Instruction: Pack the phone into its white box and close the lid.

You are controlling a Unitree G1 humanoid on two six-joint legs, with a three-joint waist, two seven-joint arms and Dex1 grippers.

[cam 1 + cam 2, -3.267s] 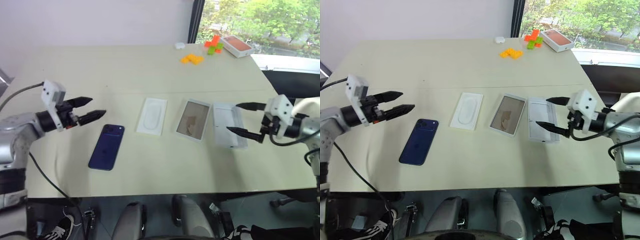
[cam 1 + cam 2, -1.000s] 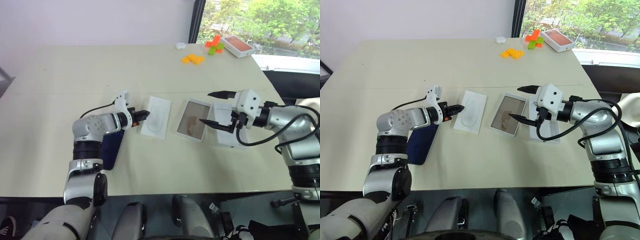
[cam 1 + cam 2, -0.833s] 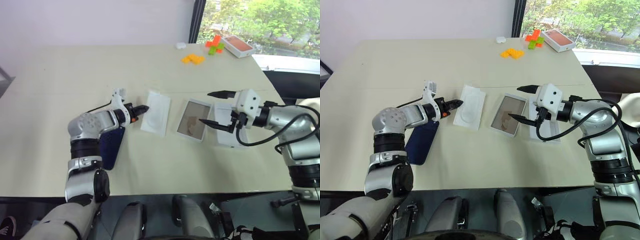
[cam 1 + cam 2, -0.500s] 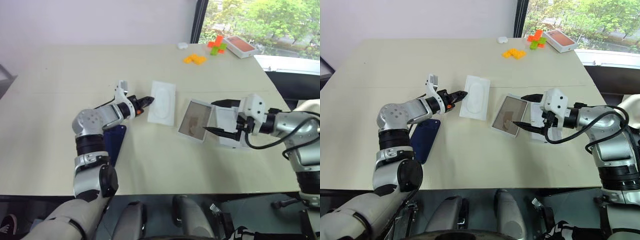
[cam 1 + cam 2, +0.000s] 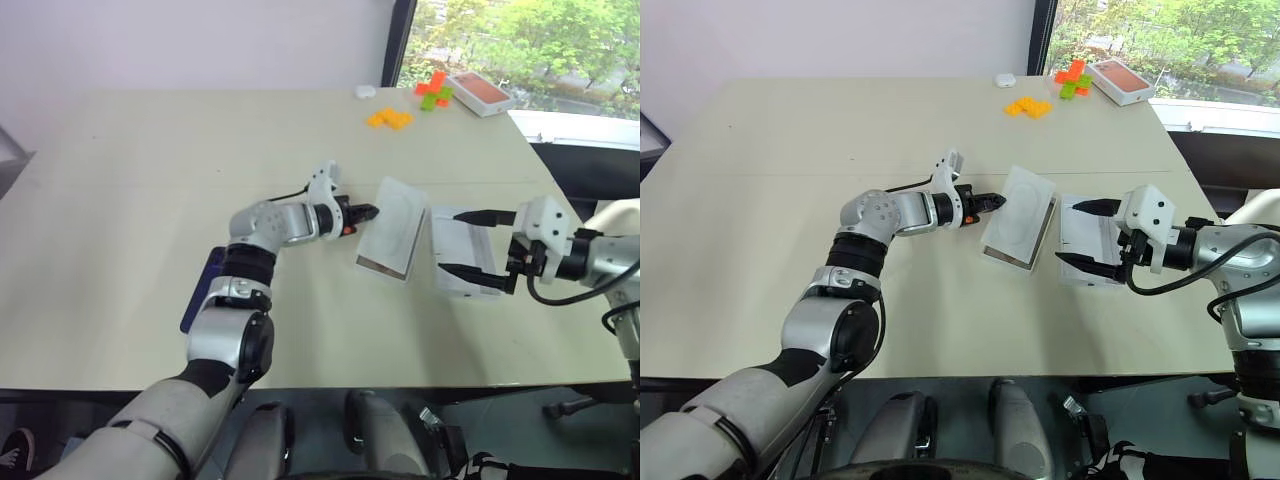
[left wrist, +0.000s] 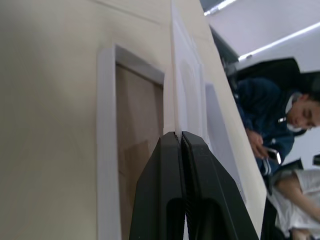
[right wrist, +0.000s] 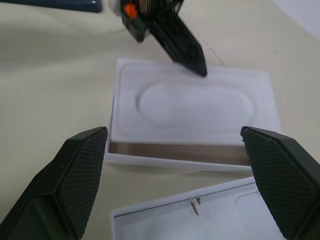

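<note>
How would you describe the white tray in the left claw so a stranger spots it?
On the beige table, find the left claw near the middle, shut on the edge of the thin white tray, held over a brown-lined tray. Unlike the plain lid to its right, it has a round-cornered recess.

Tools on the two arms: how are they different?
The left tool is shut, pinching the white tray's edge; the right tool is wide open, holding nothing. The left tool points toward the robot's right, the right tool toward its left. Both have two black fingers.
</note>
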